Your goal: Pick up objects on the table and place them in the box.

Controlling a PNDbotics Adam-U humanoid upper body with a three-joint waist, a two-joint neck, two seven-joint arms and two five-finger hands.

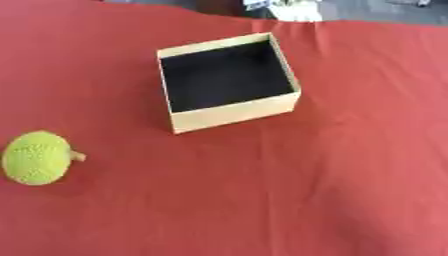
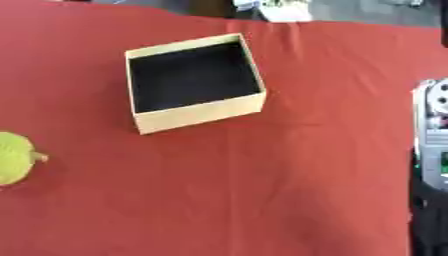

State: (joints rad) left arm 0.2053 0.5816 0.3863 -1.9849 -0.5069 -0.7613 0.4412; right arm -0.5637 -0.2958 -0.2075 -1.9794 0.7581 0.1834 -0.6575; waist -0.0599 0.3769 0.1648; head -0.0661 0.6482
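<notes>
A red cloth-covered table (image 1: pixel 332 190) fills both views, its fabric creased in long folds running toward the near edge. In the right eye view a silver and black part of the robot's right arm (image 2: pixel 430 150) comes in at the right border; the hand itself is out of sight there, so whether its fingers are straight or curled cannot be told, and the left hand shows nowhere.

Far to the left of that arm and further from the robot sits the rectangular tan cardboard box with a dark inside (image 1: pixel 234 114), open at the top, turned slightly askew, nothing visible in it.

Well apart from the box, nearer the robot and farthest from the arm, the round yellow-green bumpy fruit-like object with a short tan stem (image 1: pixel 37 157) lies on the cloth.
</notes>
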